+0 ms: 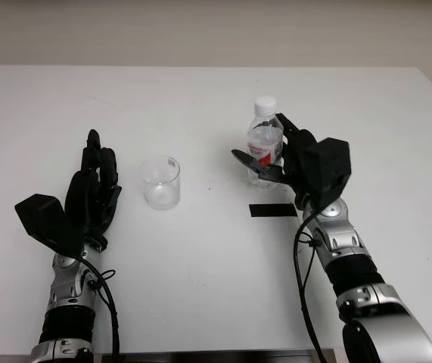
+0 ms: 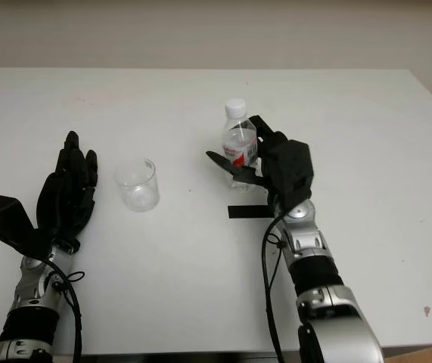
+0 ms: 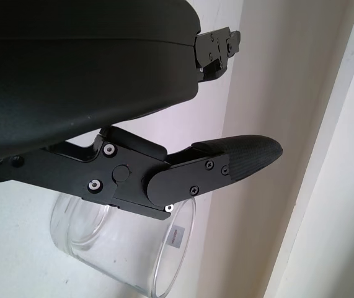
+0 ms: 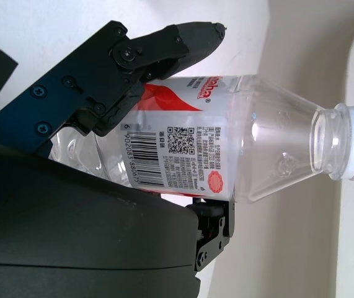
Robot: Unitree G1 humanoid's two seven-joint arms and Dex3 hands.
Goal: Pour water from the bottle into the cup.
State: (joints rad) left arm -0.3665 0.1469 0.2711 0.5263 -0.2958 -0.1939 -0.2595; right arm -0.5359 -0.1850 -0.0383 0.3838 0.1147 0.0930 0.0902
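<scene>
Clear plastic bottle (image 1: 265, 140), capped and upright just above the white bench (image 1: 200, 98), clamped by the right robot hand (image 1: 295, 162) and already lifted; left robot hand (image 1: 91, 189) open beside the cup (image 1: 160, 182), steadying nothing.

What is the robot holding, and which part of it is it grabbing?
The right hand holds the bottle around its labelled middle; the cap is still on. The left hand is open beside the cup.

My rig's two arms: black five-finger left hand (image 1: 87, 193) and right hand (image 1: 306, 166) on silver-and-black jointed forearms, black cables looping alongside each wrist, small silver screws dotting the finger links.
</scene>
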